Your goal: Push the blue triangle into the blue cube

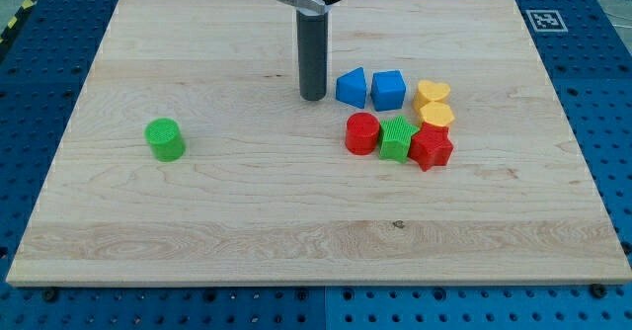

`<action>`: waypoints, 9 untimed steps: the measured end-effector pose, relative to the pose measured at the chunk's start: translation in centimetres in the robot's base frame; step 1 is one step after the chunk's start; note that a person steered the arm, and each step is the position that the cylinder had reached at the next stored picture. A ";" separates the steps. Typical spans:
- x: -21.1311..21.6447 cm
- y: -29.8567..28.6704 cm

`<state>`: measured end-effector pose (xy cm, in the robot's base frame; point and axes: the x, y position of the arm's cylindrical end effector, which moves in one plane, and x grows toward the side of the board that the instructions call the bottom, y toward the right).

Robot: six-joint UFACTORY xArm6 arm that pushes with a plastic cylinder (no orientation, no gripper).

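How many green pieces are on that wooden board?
2. A green cylinder stands alone toward the view's left; a green ridged block sits in the cluster, between two red pieces. None looks hidden.

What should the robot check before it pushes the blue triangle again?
1. My tip is beside the blue triangle, on the view's left: ok.
2. Tip touching the triangle: cannot tell, a thin gap seems to show.
3. Blue cube sits straight behind the triangle, on the view's right: ok.
4. Triangle already against the cube: cannot tell, they look very close or touching.
5. Yellow blocks crowd the cube's far side, so a hard push might shove them: not ok.
6. Green cylinder is far off at the view's left, out of the way: ok.
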<state>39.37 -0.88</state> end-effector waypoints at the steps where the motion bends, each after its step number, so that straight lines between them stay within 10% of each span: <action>1: 0.0 0.0; 9: -0.4 3.8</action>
